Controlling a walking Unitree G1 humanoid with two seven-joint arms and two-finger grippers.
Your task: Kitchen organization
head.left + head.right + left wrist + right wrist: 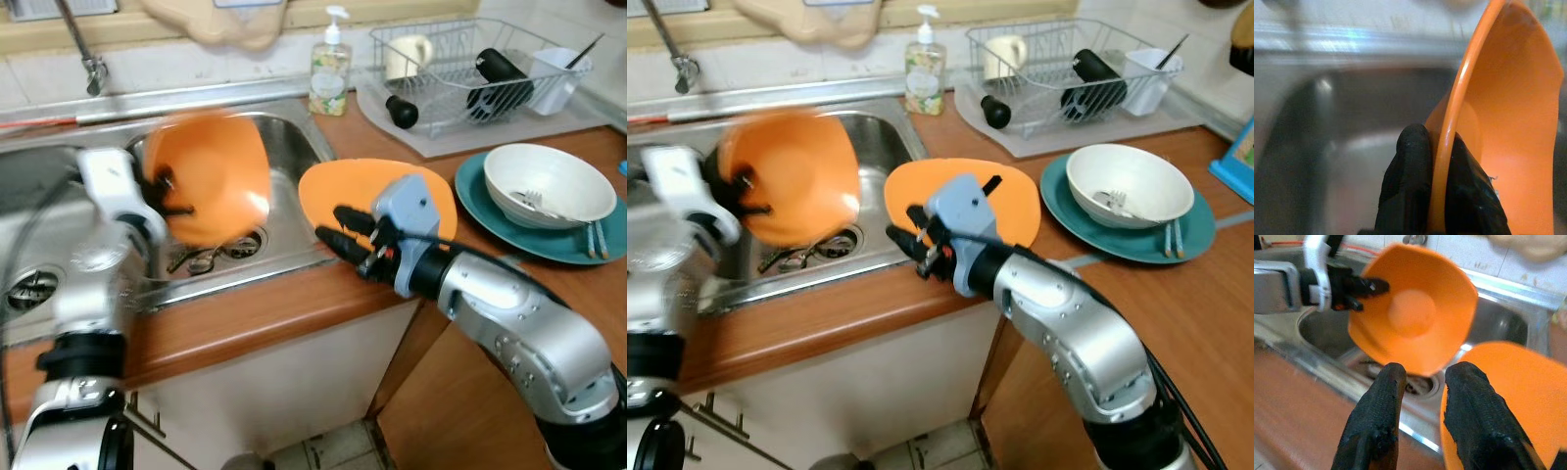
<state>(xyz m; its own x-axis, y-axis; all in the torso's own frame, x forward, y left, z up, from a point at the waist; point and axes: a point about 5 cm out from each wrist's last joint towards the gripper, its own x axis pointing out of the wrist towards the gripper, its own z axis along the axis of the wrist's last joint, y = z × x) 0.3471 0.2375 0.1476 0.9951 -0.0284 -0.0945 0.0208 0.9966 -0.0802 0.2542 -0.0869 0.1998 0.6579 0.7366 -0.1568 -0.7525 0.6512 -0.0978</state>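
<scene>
Hovering nearest, right gripper (906,242) w/ fingers parted, empty, at counter edge, aimed at sink (294,147). Orange plate (1014,201) lies just behind it. Farther left, left gripper (171,194) is pinched on orange bowl (211,186) rim, held tilted over the sink.

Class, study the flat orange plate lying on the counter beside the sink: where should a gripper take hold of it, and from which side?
Grip the orange plate by its thin rim at the edge nearest the sink, where it appears to overhang. The right gripper hovers open there already.
</scene>
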